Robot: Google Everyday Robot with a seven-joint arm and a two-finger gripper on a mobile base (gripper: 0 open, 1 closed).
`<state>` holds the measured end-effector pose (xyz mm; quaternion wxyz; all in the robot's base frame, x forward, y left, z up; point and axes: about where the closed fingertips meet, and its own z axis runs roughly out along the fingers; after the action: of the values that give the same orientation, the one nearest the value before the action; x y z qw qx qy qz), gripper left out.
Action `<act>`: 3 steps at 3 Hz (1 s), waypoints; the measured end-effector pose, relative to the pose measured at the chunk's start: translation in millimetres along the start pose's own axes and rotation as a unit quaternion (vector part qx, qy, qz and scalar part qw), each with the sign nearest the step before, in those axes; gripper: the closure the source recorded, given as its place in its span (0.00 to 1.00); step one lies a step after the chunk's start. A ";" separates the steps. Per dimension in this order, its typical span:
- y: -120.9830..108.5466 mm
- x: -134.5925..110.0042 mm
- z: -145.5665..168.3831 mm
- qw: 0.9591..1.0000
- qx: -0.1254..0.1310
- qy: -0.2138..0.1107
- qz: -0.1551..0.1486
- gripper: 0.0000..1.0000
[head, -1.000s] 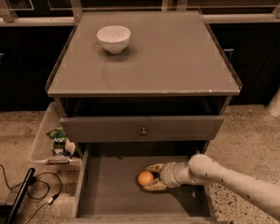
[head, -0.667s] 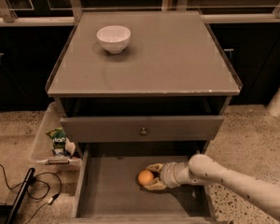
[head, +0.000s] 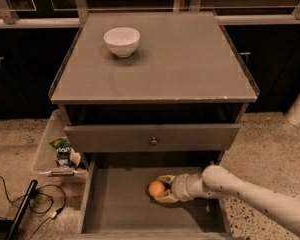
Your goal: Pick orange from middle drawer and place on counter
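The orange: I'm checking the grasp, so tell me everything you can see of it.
The orange is small, round, smooth, evenly coloured. It rests on the floor of the open middle drawer, right of centre, at the tip of the gripper reaching in from the right; the gripper is closed on it.

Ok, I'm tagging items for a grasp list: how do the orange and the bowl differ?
The orange is small and orange-coloured; the bowl is larger and white. The orange lies low in the open drawer, at the tip of the gripper; the bowl stands up on the counter, away from the gripper. The orange is a closed ball; the bowl is hollow, open side up. Both are round.
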<state>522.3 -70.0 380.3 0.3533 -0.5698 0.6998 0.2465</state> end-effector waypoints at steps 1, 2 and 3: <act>6.9 -10.9 -24.6 1.000 -0.003 -0.005 0.003 1.00; 10.8 -43.6 -78.1 1.000 0.000 -0.025 -0.015 1.00; 15.1 -82.0 -142.8 0.998 0.008 -0.048 -0.042 1.00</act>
<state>485.4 -122.2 532.8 0.4011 -0.5835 0.6595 0.2526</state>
